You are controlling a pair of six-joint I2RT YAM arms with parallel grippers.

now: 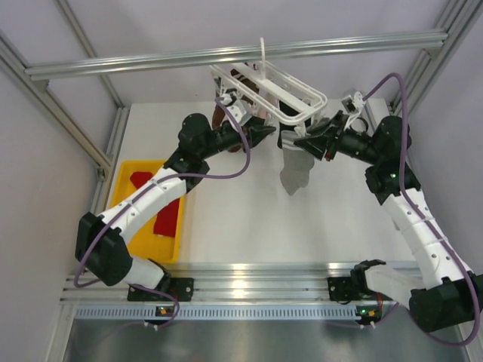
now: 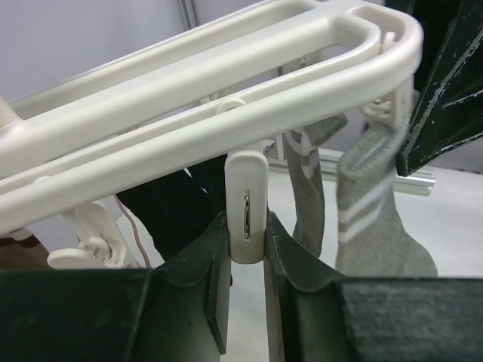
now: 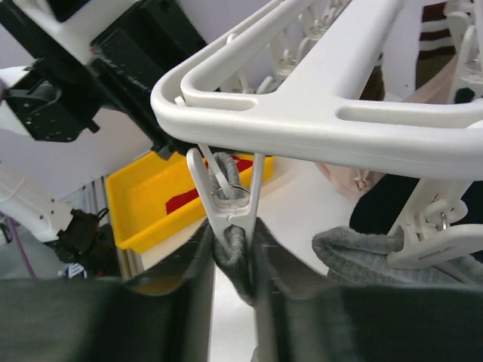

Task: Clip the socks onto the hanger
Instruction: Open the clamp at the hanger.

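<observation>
Socks point(image 1: 296, 173) in grey are seen hung from the hanger point(image 1: 317, 94) (top view). At the left wrist, the left gripper point(image 2: 246, 253) is clenched on a clip peg point(image 2: 246, 200) — it could be wrenched askew. At the right wrist, the right gripper point(image 3: 231, 243) is clamped on a grey sock point(image 3: 240, 265) at a second peg point(image 3: 198, 177) — slippage is risked, the bite's depth being hidden.

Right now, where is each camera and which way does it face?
Top external: above, behind bases, looking down; left arm, right arm, white plastic frame hanger.
Left wrist: looks up; left gripper clamps a white clip peg.
Right wrist: faces left; right gripper pinches a grey sock.
Shared: hanger in all; yellow plastic tray in top and right.
</observation>
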